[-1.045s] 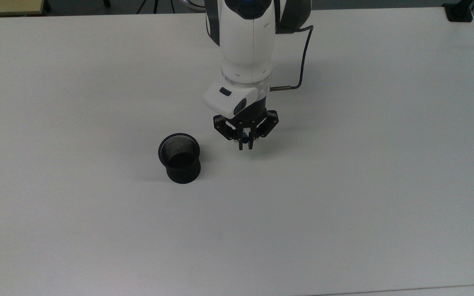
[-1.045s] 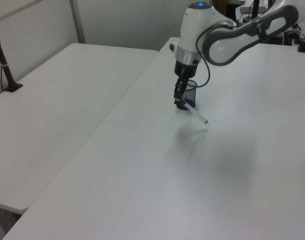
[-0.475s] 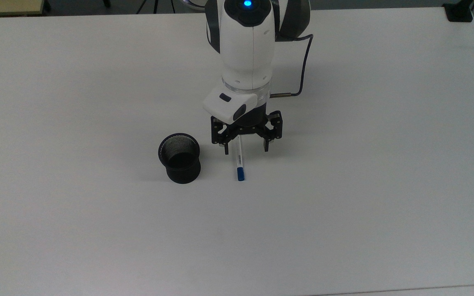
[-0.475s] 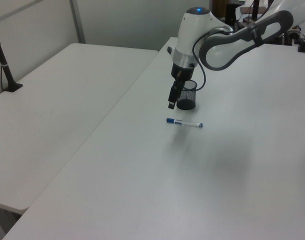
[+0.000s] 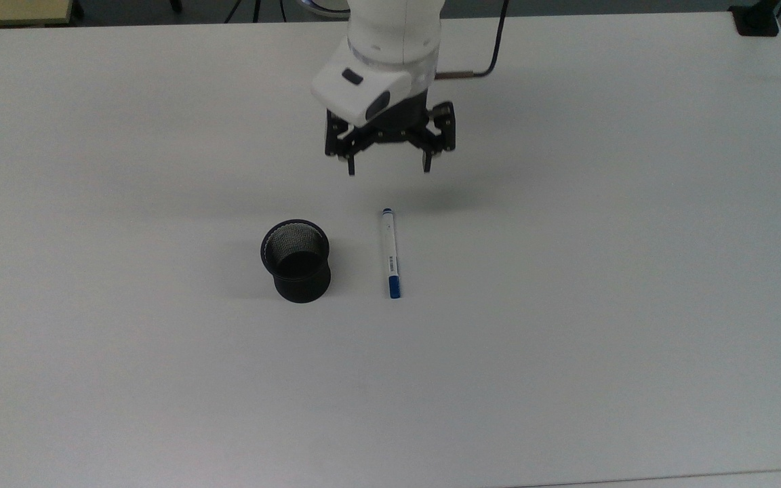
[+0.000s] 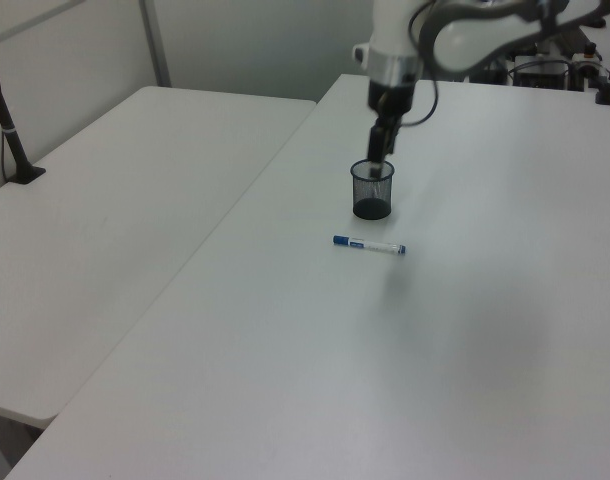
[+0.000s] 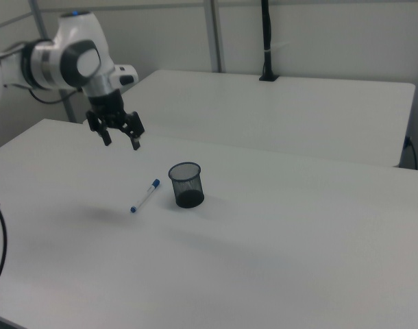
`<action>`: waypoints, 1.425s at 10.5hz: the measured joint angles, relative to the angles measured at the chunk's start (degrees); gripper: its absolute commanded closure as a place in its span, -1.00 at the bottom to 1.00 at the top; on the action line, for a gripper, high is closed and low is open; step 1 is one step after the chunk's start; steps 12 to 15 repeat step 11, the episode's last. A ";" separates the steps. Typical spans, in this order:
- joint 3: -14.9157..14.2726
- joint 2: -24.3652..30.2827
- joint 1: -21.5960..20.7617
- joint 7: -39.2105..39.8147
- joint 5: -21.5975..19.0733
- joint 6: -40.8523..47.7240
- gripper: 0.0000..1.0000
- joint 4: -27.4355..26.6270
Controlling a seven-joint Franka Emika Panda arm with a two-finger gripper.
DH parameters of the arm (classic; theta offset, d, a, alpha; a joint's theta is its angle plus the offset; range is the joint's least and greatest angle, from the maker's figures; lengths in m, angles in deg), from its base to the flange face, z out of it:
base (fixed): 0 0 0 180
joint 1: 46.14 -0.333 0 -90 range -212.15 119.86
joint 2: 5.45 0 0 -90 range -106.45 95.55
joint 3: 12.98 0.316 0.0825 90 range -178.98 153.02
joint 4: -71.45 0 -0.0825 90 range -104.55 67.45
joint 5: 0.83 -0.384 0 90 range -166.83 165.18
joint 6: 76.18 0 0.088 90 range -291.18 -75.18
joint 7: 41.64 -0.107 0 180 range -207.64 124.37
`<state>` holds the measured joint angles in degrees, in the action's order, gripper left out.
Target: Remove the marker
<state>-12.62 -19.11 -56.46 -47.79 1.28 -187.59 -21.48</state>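
The marker (image 5: 389, 252) lies flat on the white table (image 5: 601, 271), a slim white pen with blue ends, just to the top view's right of the black mesh cup (image 5: 296, 260). It also shows as the marker (image 6: 369, 245) in front of the cup (image 6: 372, 190) in the left view, and as the marker (image 7: 145, 195) beside the cup (image 7: 186, 184) in the right view. My gripper (image 5: 388, 167) hangs open and empty in the air, well above and behind the marker. The same gripper (image 7: 121, 142) is seen raised in the right view.
A second white table (image 6: 105, 230) stands alongside, with a black post (image 6: 7, 125) clamped at its far edge. Another black post (image 7: 266, 41) stands on the table behind in the right view. A black clamp (image 5: 756, 19) sits at the top view's upper right corner.
My gripper opened and let go of the marker, which dropped flat onto the table beside the cup. The arm then rose and drew back from it.
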 measured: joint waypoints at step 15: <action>-0.56 12.74 4.13 1.53 0.06 16.68 -1.00 -2.06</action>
